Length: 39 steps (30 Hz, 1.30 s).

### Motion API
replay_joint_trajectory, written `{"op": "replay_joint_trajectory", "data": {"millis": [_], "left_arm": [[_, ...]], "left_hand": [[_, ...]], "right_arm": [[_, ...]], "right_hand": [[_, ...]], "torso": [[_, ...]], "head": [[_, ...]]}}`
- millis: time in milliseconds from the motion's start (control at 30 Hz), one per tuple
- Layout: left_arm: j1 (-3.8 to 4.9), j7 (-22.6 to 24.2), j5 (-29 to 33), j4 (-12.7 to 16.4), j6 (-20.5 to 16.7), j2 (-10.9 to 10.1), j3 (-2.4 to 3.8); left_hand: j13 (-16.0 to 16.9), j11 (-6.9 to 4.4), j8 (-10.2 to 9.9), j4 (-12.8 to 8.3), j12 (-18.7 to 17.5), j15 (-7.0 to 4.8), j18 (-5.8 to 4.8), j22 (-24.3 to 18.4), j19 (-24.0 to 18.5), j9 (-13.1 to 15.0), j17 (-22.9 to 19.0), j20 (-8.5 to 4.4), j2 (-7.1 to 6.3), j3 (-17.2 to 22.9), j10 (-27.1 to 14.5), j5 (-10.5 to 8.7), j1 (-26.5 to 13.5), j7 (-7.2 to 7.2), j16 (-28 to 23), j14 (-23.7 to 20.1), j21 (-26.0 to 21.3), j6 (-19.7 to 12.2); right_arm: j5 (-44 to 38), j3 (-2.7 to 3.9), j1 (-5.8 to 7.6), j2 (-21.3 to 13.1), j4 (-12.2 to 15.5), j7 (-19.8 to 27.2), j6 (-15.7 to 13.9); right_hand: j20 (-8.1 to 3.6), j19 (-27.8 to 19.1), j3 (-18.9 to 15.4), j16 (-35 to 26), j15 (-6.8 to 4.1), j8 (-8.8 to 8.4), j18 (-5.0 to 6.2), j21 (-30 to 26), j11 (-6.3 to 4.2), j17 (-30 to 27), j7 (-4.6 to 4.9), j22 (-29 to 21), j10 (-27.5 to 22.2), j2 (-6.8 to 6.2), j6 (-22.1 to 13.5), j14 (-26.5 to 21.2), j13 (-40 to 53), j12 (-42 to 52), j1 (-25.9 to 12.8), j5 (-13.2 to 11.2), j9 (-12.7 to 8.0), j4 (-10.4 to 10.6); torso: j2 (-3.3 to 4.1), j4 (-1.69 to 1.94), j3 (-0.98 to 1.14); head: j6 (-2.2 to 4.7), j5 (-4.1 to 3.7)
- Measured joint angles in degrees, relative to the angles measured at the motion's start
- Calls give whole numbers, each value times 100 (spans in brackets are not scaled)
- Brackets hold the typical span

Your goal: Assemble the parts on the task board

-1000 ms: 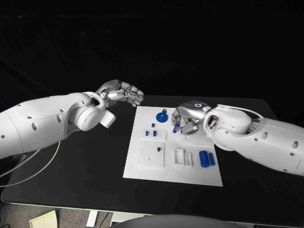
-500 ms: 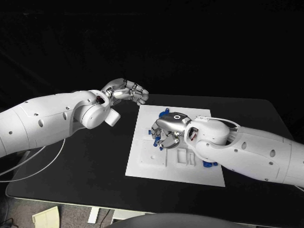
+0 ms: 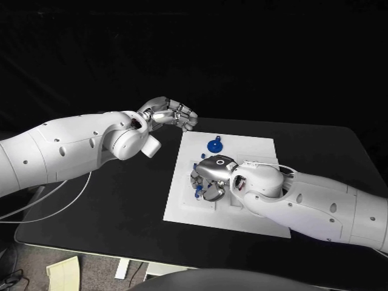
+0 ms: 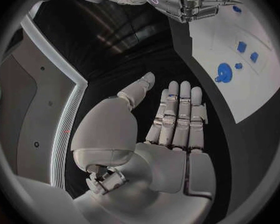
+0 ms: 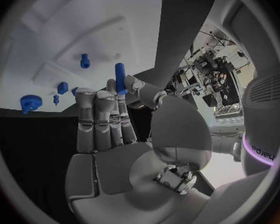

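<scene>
The white task board (image 3: pixel 185 209) lies in the middle of the black table. My right hand (image 3: pixel 213 177) hovers low over the board's left middle. It pinches a short blue peg (image 5: pixel 120 77) upright between thumb and a finger. In the right wrist view, a blue gear (image 5: pixel 30 103) and small blue parts (image 5: pixel 84 60) sit on the board (image 5: pixel 84 20) beyond my right hand (image 5: pixel 115 134). The gear (image 3: pixel 214 145) lies at the board's far end. My left hand (image 3: pixel 168 114) is raised off the board's far left corner, and my left hand (image 4: pixel 174 129) holds nothing, its fingers partly curled.
The black table (image 3: pixel 107 200) has bare room left of the board. A white cable (image 3: pixel 59 203) hangs off its left edge. The left wrist view shows the board (image 4: pixel 252 94) with the gear (image 4: pixel 224 73) and four small blue parts (image 4: pixel 242 47).
My right hand has moved from the board's far right side toward its near left part, with the blue peg in its fingers. The left hand has hardly moved.
</scene>
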Motion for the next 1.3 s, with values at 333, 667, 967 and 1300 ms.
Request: {"op": "replay_joint_trajectory", "data": {"millis": [333,667,967,1300], "left_arm": [[0,0,1,-1,14,10,0],[0,-1,1,-7,25,9,0],[0,-2,2,-8,32,10,0],[0,-2,2,-9,38,15,0]], "left_hand": [[0,0,0,0,0,0,-14,-1,0,0,5,0,0,0,0,0,0,0,-22,0,0,0],[-5,0,0,0,0,0,39,3,0,-5,10,0,0,0,0,0,0,0,-21,0,0,0],[-4,0,0,0,0,0,42,2,0,-5,16,0,0,0,0,0,0,0,-21,0,0,0],[-4,-20,0,0,0,0,38,8,0,-5,21,0,0,0,-20,0,0,0,-21,0,0,0]], "right_arm": [[-150,-17,-57,48,-85,-9,-4],[-232,-52,-63,75,-156,-16,7],[-266,-50,-69,101,-213,-17,9],[-285,-101,-55,146,-250,-14,-20]], "right_hand": [[-15,16,-6,2,0,-15,-11,20,0,0,0,6,0,-4,-2,0,0,22,-3,0,18,-6],[-15,16,-7,2,0,6,-13,21,0,-1,-2,5,0,-3,-18,0,11,23,-2,-2,34,-6],[-12,15,-9,2,0,6,-13,21,6,4,0,4,6,-1,-21,0,19,23,0,-2,33,-7],[-10,14,1,2,0,5,-14,20,8,3,-3,10,8,-1,-40,0,41,23,1,-19,37,-30]], "torso": [[0,-3,3],[0,-7,7],[-1,-9,7],[-4,-13,5]], "head": [[-44,39],[-78,52],[-100,60],[-114,61]]}}
